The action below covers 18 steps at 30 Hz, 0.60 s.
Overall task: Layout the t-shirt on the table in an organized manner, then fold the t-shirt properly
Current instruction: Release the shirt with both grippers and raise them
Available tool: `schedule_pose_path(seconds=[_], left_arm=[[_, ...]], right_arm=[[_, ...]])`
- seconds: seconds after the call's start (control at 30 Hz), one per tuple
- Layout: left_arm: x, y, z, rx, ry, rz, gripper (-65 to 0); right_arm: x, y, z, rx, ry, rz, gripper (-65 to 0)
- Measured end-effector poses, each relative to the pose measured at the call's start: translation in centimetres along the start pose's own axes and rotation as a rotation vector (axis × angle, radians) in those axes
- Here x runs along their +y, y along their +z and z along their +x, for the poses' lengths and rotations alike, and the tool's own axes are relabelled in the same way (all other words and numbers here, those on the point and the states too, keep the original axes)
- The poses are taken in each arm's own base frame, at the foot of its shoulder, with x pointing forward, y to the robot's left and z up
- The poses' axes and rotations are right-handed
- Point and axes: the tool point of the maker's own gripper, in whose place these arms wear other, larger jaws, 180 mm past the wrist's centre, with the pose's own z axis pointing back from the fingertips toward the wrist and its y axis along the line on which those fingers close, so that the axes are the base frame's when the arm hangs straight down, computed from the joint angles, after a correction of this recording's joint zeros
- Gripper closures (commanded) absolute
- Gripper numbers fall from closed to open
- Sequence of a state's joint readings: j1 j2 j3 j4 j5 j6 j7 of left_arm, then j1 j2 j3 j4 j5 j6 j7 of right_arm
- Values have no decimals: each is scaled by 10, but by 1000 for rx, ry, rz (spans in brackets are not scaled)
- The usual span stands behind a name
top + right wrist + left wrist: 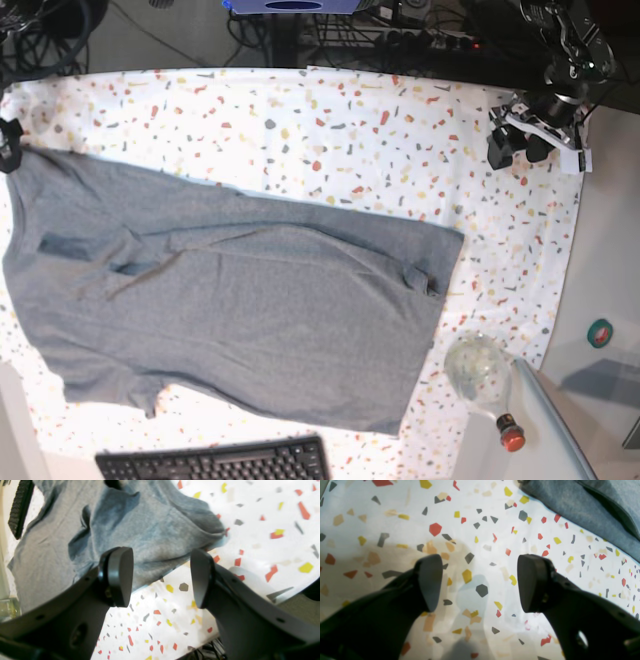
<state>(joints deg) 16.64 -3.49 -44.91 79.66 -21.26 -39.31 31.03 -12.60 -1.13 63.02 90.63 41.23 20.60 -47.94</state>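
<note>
1. Left wrist view: left gripper (480,582) spread wide, nothing between the pads, hanging over bare table (395,525). Grey t-shirt (582,507) only in the far upper right corner, well apart from the fingers. Thick folded edge with a dark seam visible there; soft knit, judged light and limp. No writing readable.

2. Right wrist view: right gripper (161,577) parted wide, empty, no cloth caught on either pad. T-shirt (112,530) directly beyond the fingertips, its lower edge running just past the left pad; rumpled, with a raised crease and a turned-over corner towards the right of the cloth. Judged floppy, prone to drag and bunch on the tablecloth rather than slide flat. Best hold probably a pinch at a hem corner or the seam, where doubled fabric gives more to bite on. No label or print visible.

3. Base view: t-shirt (220,300) spread across the lower left of the table (400,130), mostly flat, slanted, one corner flipped near its right edge, wrinkles near its left side. Left gripper (520,145) far beyond the t-shirt's right corner, near the table's upper right edge. Right gripper not clearly seen here. Keyboard (215,462) just below the t-shirt's bottom hem; bottle (485,380) beside its lower right corner. No brand or text legible anywhere.
</note>
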Motion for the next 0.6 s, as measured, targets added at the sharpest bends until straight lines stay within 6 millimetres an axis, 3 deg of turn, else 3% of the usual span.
schedule_pose_path(seconds=[0.13, 0.23, 0.47, 0.6], left_arm=[[4, 3, -4, 7, 3, 10, -448], [1, 2, -4, 5, 8, 5, -448], [4, 2, -9, 16, 17, 5, -448], [12, 4, -22, 51, 31, 16, -448]], right_arm=[[-1, -22, 17, 100, 233, -47, -327], [9, -39, 33, 97, 347, -50, -327], [-1, -65, -1, 278, 529, -107, -327], [39, -85, -2, 235, 652, -16, -327]])
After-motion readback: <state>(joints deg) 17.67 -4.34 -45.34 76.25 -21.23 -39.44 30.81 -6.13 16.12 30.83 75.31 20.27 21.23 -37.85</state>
